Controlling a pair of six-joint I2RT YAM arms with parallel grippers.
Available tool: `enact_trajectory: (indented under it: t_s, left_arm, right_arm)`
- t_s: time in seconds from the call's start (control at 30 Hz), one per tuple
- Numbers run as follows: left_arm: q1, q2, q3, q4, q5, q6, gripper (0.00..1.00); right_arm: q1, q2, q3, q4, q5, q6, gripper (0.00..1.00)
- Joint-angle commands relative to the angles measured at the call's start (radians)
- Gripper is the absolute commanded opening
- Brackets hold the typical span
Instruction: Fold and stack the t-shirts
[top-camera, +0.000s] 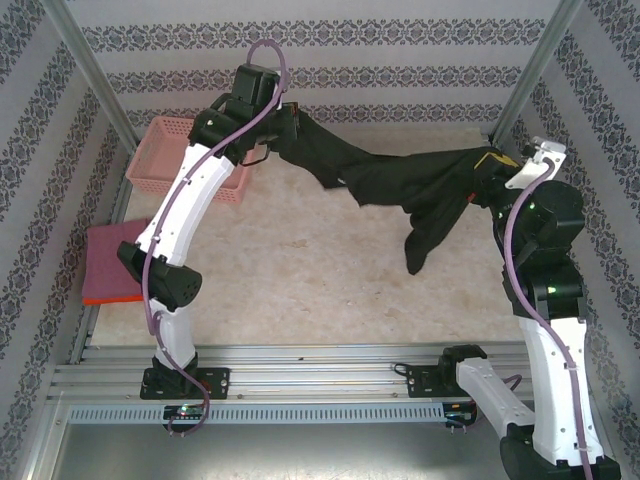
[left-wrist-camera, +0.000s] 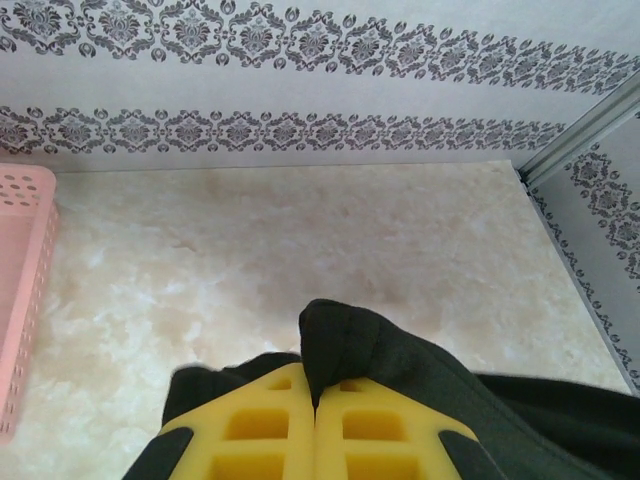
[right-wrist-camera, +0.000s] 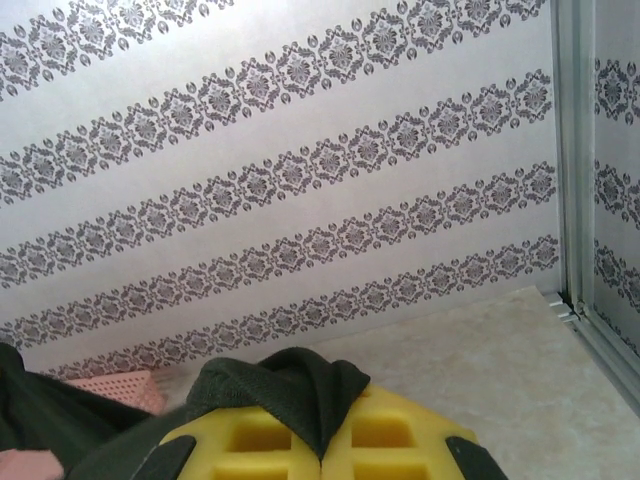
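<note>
Both tools are clenched on cloth. The left gripper pinches a bunched fold of the black shirt at the far left, and the right gripper pinches another fold at the far right. The shirt hangs in the air between them, above the table, with one long flap drooping towards the near side.

The main risk, as I judge it, is slip. Each grip holds only a small tuft between the yellow pads, and a pull apart could drag the cloth free. The drooping flap could also land creased or doubled under, and so spoil the fold. On the left side the cloth hangs close to the basket and might snag on its lattice.

The shirt is soft, matte and limp, and twisted into ropey folds. The pads are blocky, with square hollows. The table is pale and mottled like stone. The basket is rigid pink plastic. At the left edge a pink shirt lies folded flat on an orange shirt.
</note>
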Motion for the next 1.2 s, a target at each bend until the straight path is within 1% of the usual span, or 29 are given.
enact_trajectory:
  t_s: [0.0,0.1,0.17,0.23,0.33,0.43,0.5,0.6,0.67,0.7,0.77,0.8,0.83,0.87,0.9,0.93,0.97,1.03,1.1,1.17]
  left_arm:
    - [0.009,0.019,-0.026,-0.001,-0.003,-0.024,0.0]
    - [0.035,0.085,0.021,0.017,0.015,-0.045,0.0]
    - [0.055,0.14,0.099,0.014,0.031,-0.065,0.0]
    - [0.069,0.205,0.22,-0.007,0.027,-0.069,0.0]
    - [0.088,0.263,0.38,-0.044,0.03,-0.073,0.0]
    - [0.11,0.239,0.381,-0.039,0.035,-0.084,0.0]
    - [0.113,0.214,0.362,-0.06,0.022,-0.068,0.0]
    - [0.111,0.162,0.293,-0.108,-0.003,-0.037,0.0]
    - [0.111,0.103,0.177,-0.113,-0.006,-0.016,0.0]
    - [0.107,0.069,0.092,-0.095,-0.005,-0.007,0.0]
    - [0.1,-0.035,-0.16,-0.005,-0.006,0.005,0.1]
    - [0.097,-0.091,-0.293,0.063,-0.003,0.002,0.18]
    - [0.097,-0.159,-0.467,0.153,0.012,-0.006,0.36]
    - [0.097,-0.225,-0.624,0.245,0.026,-0.021,0.61]
    - [0.095,-0.279,-0.747,0.308,0.035,-0.038,0.8]
    - [0.094,-0.334,-0.88,0.37,0.051,-0.066,0.95]
    - [0.092,-0.381,-0.985,0.405,0.058,-0.092,1.0]
    - [0.08,-0.449,-1.148,0.406,0.031,-0.141,1.0]
    - [0.077,-0.493,-1.26,0.394,0.022,-0.224,1.0]
    - [0.076,-0.514,-1.323,0.396,0.021,-0.305,1.0]
  right_arm:
    - [-0.006,0.079,0.006,0.031,-0.023,-0.007,0.01]
    - [-0.005,0.183,0.017,0.113,-0.049,0.001,0.01]
    - [-0.003,0.269,0.045,0.165,-0.074,0.003,0.01]
    - [0.003,0.352,0.101,0.208,-0.098,-0.004,0.01]
    - [0.007,0.444,0.215,0.22,-0.118,-0.021,0.01]
    - [0.004,0.496,0.311,0.214,-0.136,-0.037,0.01]
    - [0.002,0.506,0.34,0.199,-0.144,-0.035,0.01]
    - [0.0,0.481,0.318,0.163,-0.147,-0.026,0.02]
    - [0.0,0.443,0.25,0.138,-0.138,-0.015,0.02]
    - [0.0,0.424,0.211,0.128,-0.127,-0.008,0.02]
    - [-0.002,0.373,0.109,0.103,-0.107,0.018,0.02]
    - [-0.001,0.354,0.061,0.096,-0.103,0.028,0.02]
    - [-0.001,0.332,0.008,0.092,-0.101,0.042,0.13]
    - [-0.002,0.315,-0.051,0.087,-0.096,0.056,0.36]
    - [-0.001,0.3,-0.097,0.083,-0.086,0.068,0.54]
    - [-0.002,0.284,-0.152,0.079,-0.071,0.081,0.7]
    - [-0.003,0.268,-0.197,0.069,-0.045,0.101,0.8]
    - [-0.008,0.241,-0.275,0.03,0.017,0.156,0.91]
    - [-0.014,0.222,-0.327,0.0,0.036,0.187,0.97]
    - [-0.012,0.21,-0.371,-0.026,0.041,0.2,0.98]
